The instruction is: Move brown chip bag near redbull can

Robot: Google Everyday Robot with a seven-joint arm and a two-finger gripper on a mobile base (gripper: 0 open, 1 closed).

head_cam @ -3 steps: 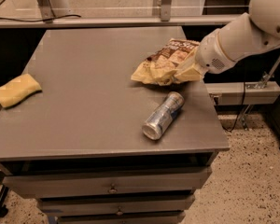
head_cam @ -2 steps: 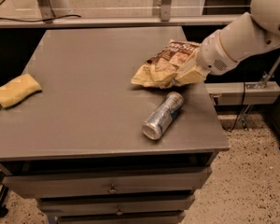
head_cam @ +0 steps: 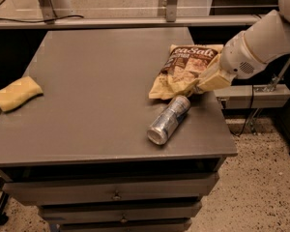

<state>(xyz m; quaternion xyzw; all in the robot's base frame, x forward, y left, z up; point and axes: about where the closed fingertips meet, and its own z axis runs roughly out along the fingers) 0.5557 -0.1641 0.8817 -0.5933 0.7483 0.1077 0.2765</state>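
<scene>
The brown chip bag (head_cam: 183,69), pale yellow with a dark brown panel and white lettering, lies at the right side of the grey table (head_cam: 87,81). Its near edge almost touches the redbull can (head_cam: 169,120). The silver-and-blue can lies on its side just in front of the bag, near the table's front right. My gripper (head_cam: 201,85) reaches in from the right on a white arm (head_cam: 261,42) and is shut on the bag's lower right edge. The fingertips are partly hidden by the bag.
A yellow sponge (head_cam: 14,93) lies at the table's left edge. The table's right edge runs close to the bag and can. Drawers (head_cam: 116,195) sit under the tabletop. A rail (head_cam: 135,21) runs behind the table.
The bag has shifted slightly toward the can with my gripper. The can and the sponge have not moved.
</scene>
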